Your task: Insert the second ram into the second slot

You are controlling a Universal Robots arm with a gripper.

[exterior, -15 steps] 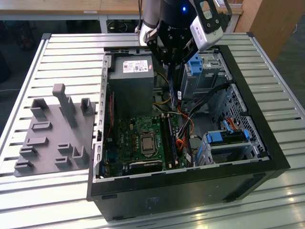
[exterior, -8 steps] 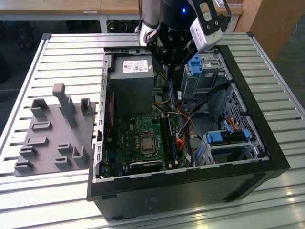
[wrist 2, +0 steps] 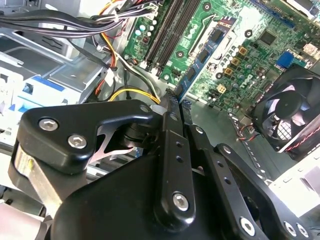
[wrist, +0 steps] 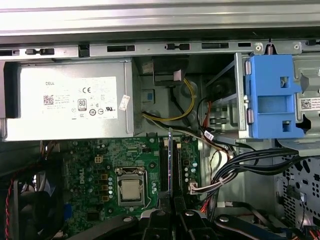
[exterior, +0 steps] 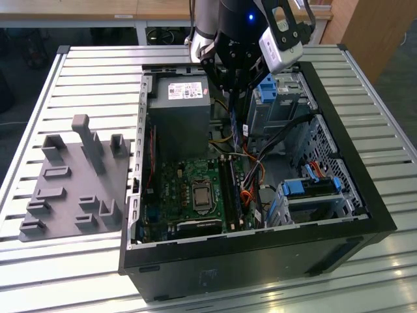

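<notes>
From my station I see the gripper (exterior: 236,98) up over the open computer case (exterior: 365,195), just off the power supply (exterior: 179,114) on the exterior view's right. Its jaws are clamped tight on the second ram (exterior: 238,122), which hangs edge-down from between the fingertips, above the bundle of cables (exterior: 273,137) and clear of the motherboard (exterior: 189,189). In the second wrist view the stick (wrist 2: 206,54) runs straight out from the pinched fingers (wrist 2: 170,120), its blue face and small dark chips plain to see against the green board. In the first wrist view I get it edge-on, a thin line (wrist: 170,160) coming out of the gripper (wrist: 172,202) and lying lengthwise along the dark memory slots (wrist: 162,167), between two of them as I look down. From that angle I cannot tell which slot it sits over. The stick is not seated; it is held above the board. The processor socket (wrist: 131,192) lies beside the slots, and a light-blue drive-bay clip (wrist: 272,95) sits well apart from the stick.
</notes>
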